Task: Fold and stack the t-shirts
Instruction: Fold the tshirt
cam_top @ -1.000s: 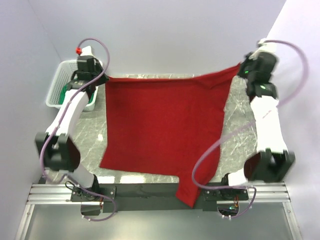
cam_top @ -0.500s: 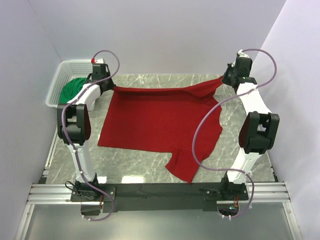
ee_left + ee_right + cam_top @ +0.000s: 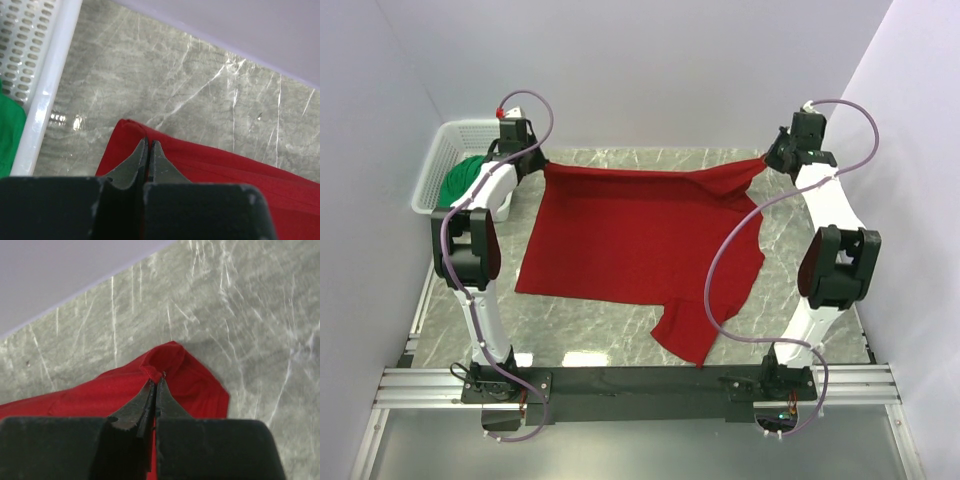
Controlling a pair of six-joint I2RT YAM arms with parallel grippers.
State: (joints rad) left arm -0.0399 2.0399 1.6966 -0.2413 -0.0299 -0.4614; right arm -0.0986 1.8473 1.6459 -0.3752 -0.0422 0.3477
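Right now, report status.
Left tool shut on red tee corner. Right tool shut on other far corner. Tee spread on table, unfolded. Green tee in basket, nothing blocking.

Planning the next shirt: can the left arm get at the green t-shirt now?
Probably not yet: its fingers are shut on the red t-shirt, though the open basket lies close beside.

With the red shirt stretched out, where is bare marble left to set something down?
Bare table lies between the near hem of the red t-shirt and the front rail, and along the back wall. The shirt covers the centre; the basket and left arm crowd the far-left corner.
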